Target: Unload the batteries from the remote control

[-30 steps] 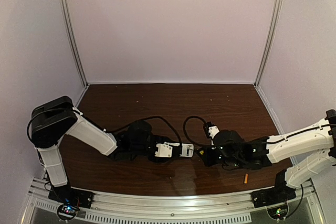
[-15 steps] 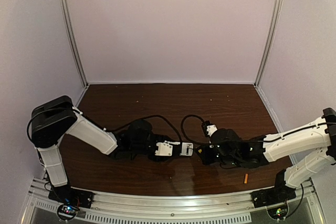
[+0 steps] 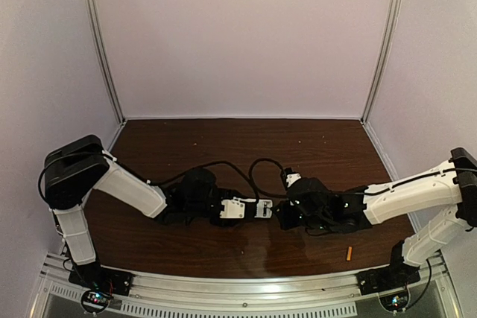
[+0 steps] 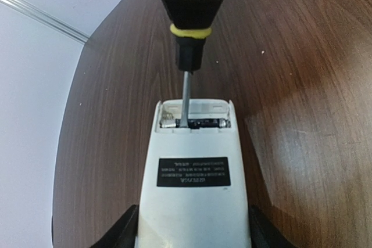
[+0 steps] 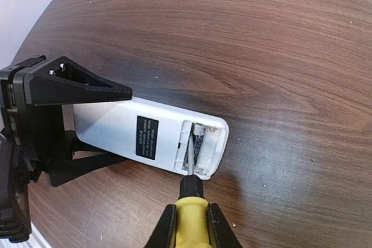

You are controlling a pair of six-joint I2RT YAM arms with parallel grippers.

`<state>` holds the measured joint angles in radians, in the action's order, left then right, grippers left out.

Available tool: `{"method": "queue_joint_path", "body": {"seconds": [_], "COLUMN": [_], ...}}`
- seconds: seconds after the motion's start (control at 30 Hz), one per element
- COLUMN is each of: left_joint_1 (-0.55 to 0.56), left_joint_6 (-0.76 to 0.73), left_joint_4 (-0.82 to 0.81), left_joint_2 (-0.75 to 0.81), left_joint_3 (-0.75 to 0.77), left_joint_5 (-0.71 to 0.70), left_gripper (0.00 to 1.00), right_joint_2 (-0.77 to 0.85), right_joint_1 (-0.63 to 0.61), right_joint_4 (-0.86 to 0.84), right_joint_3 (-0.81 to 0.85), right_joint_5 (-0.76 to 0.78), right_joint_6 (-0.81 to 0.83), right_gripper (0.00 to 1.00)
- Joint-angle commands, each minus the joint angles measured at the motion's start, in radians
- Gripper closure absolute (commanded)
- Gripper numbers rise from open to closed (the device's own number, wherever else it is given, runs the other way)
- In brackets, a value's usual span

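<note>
The remote control (image 4: 195,184) faced back-up near the middle of the table (image 5: 261,39), clamped by its sides in my left gripper (image 4: 193,229). One dark battery (image 4: 208,123) lay exposed at its uncovered end, where the screwdriver (image 4: 187,4) tip reached in. My right gripper (image 5: 189,225) was closed on the yellow handle. The orange battery (image 3: 347,252) lay on the table near my right arm.

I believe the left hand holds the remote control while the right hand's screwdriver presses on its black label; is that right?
Not quite: the screwdriver tip sits in the open battery compartment of the remote control, not on the black label, as the left wrist view shows.
</note>
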<state>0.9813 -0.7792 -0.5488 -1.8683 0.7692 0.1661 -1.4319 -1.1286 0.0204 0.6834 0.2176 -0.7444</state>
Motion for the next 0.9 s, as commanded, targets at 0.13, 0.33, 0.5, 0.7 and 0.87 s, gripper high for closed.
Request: {"method": "queue_joint_path", "body": {"seconds": [0.13, 0.33, 0.5, 0.7, 0.87], "left_joint_1": [0.004, 0.004, 0.003, -0.005, -0.008], "left_joint_6": [-0.007, -0.004, 0.007, 0.037, 0.051], "left_joint_4": [0.068, 0.107, 0.154, 0.214, 0.261], "left_joint_2": [-0.02, -0.019, -0.023, -0.033, -0.047], "left_joint_3": [0.019, 0.033, 0.054, 0.093, 0.129], "left_joint_5": [0.005, 0.016, 0.035, 0.101, 0.159], "left_gripper": [1.0, 1.0, 1.0, 1.0, 1.0], "right_joint_2": [-0.05, -0.07, -0.103, -0.117, -0.108], "right_joint_1": [-0.002, -0.001, -0.006, -0.016, -0.016], "right_joint_4": [0.092, 0.154, 0.208, 0.274, 0.382], "right_joint_3": [0.092, 0.136, 0.174, 0.214, 0.256], "right_joint_5": [-0.018, -0.005, 0.002, 0.008, 0.028], "right_joint_6": [-0.033, -0.04, -0.031, -0.021, -0.018], "right_gripper": [1.0, 1.0, 1.0, 1.0, 1.0]}}
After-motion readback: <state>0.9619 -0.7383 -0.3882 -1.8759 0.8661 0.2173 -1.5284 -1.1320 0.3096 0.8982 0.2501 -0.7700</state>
